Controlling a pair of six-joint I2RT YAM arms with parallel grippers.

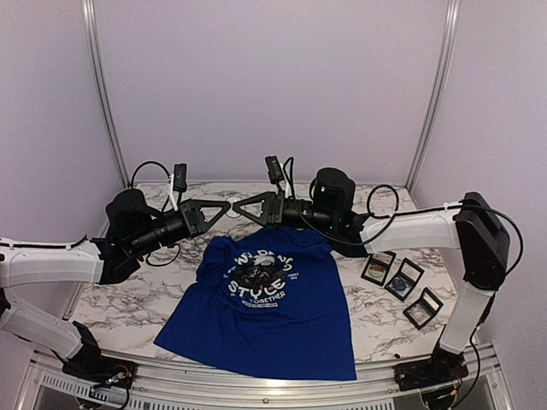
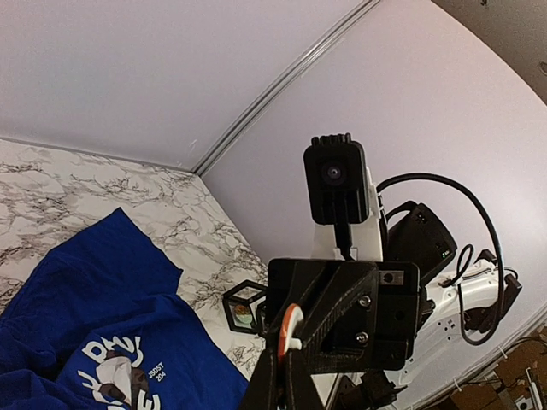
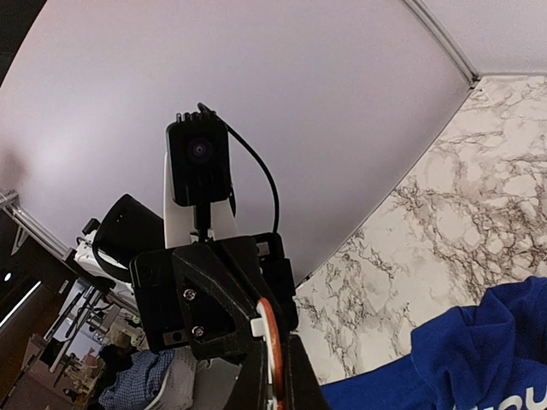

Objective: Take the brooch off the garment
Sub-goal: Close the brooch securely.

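The garment point(image 1: 265, 299), a royal-blue T-shirt with a panda print and white lettering, lies flat on the marble table point(image 1: 111, 299). It also shows in the left wrist view as the garment point(image 2: 85, 325) and in the right wrist view as the garment point(image 3: 479, 359). I can make out the brooch in both wrist views. Both arms hover above the shirt's collar, pointing at each other, tips almost meeting. My left gripper point(image 1: 224, 207) point(image 2: 288, 359) is shut on the brooch. My right gripper point(image 1: 241, 207) point(image 3: 273, 367) is shut and holds the brooch too.
Three black-framed display boxes point(image 1: 378, 267) point(image 1: 404, 279) point(image 1: 423, 307) lie on the marble to the right of the shirt; one display box point(image 2: 244, 307) shows in the left wrist view. White walls with metal rails close in the back and sides.
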